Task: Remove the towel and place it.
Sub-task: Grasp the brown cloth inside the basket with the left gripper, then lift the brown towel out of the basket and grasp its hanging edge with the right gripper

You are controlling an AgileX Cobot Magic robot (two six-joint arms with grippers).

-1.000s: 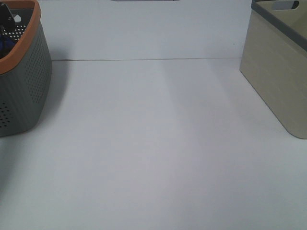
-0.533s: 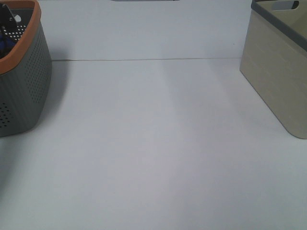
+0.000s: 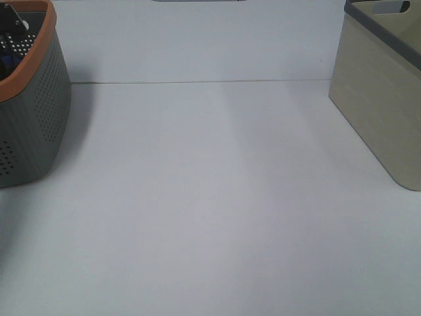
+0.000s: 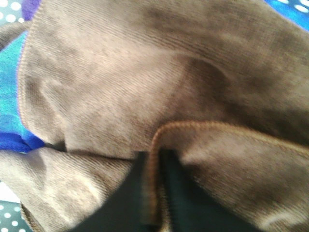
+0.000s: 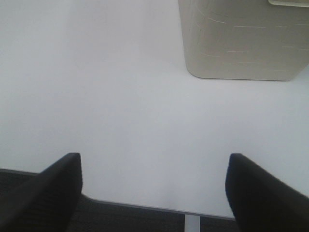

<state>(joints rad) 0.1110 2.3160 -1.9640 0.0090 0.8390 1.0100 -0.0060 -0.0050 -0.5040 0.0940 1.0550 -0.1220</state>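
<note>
One step begun: left gripper (image 4: 153, 193) pinches a hem fold of the towel (image 4: 120, 82), which lies in the basket (image 3: 39, 99) over a blue item (image 4: 9, 106); lifting and placing remain. Right gripper (image 5: 154, 164) spread, empty.

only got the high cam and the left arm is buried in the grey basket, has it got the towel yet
Observer: Yes. In the left wrist view the left gripper is shut on a stitched edge of the brown towel.
Operator: anything else pinched in there
Observer: Not that I can see. A blue item shows past the towel's edges, away from the fingers.
Operator: where's the right arm, can't see it at all
Observer: The right gripper is open and empty above the white table, with the beige bin ahead of it.
</note>
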